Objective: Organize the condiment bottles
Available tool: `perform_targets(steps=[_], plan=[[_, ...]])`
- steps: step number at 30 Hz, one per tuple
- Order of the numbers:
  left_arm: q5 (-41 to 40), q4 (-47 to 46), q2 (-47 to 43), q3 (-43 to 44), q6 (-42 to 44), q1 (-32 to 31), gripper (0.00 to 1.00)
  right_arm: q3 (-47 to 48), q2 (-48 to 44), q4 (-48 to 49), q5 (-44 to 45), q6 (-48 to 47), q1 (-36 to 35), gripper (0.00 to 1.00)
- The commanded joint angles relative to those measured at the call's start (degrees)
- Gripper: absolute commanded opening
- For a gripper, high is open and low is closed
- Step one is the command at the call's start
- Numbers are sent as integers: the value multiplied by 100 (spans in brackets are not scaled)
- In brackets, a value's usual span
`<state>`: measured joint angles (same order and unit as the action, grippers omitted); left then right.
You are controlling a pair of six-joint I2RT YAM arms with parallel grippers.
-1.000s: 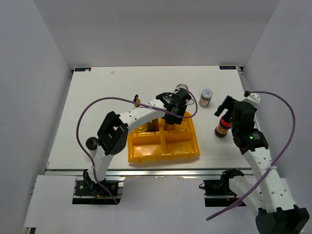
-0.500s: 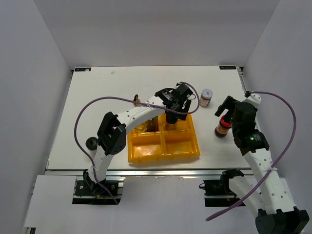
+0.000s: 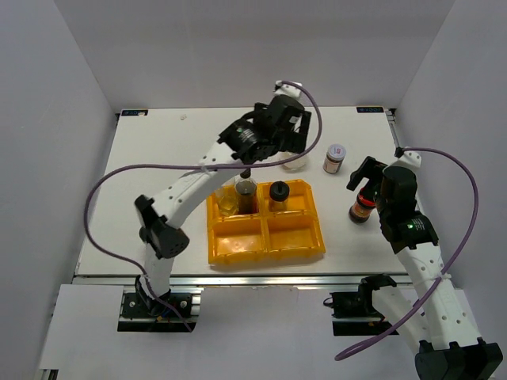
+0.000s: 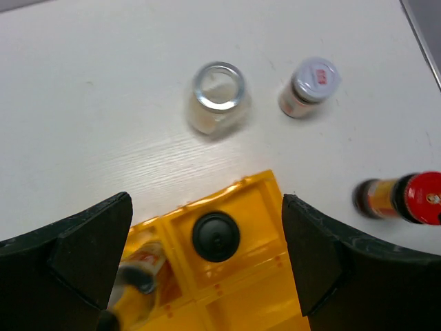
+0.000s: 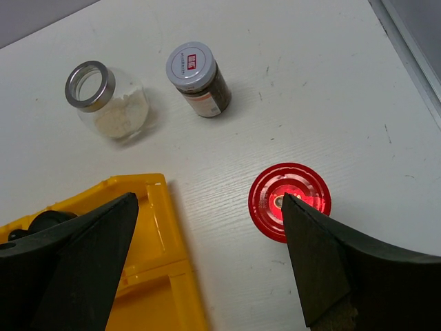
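Observation:
My left gripper (image 4: 207,207) hangs open and empty, raised above the back of the yellow tray (image 4: 255,185). Below it a black-lidded shaker (image 4: 216,236) stands in the tray's back right compartment (image 3: 278,192). A tall dark bottle (image 3: 245,193) and a clear bottle (image 3: 229,203) share the back left compartment. On the table behind the tray are the wide clear jar (image 4: 218,98) and the silver-lidded bottle (image 4: 311,84). The red-lidded bottle (image 5: 289,198) stands right of the tray. My right gripper (image 5: 210,207) is open above it, its right finger over the lid.
The tray's two front compartments (image 3: 265,236) hold nothing. The left arm's purple cable (image 3: 119,178) loops over the table's left half. The table's right edge (image 5: 406,48) runs close to the red-lidded bottle.
My left gripper opened, let go of the black-lidded shaker in the tray's back right compartment, and rose up and back. The right arm has not moved.

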<state>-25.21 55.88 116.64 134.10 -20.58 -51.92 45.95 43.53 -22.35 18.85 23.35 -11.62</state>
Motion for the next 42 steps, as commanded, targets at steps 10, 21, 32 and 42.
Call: perform_targets(steps=[10,21,32,42], plan=[[-1867,661,-3893,-3702,-2353,2518,98,36,94,459,-452,-279,28,89],[-284,1514,-4791,-6122,-2592,4691,98,-148,244,459,-206,-252,37,89],[948,855,-4756,-7759,-2214,5148,98,-175,463,521,-286,-200,37,89],[1071,574,-4694,-8427,-2179,5438,96,-175,481,503,-242,-191,37,89]])
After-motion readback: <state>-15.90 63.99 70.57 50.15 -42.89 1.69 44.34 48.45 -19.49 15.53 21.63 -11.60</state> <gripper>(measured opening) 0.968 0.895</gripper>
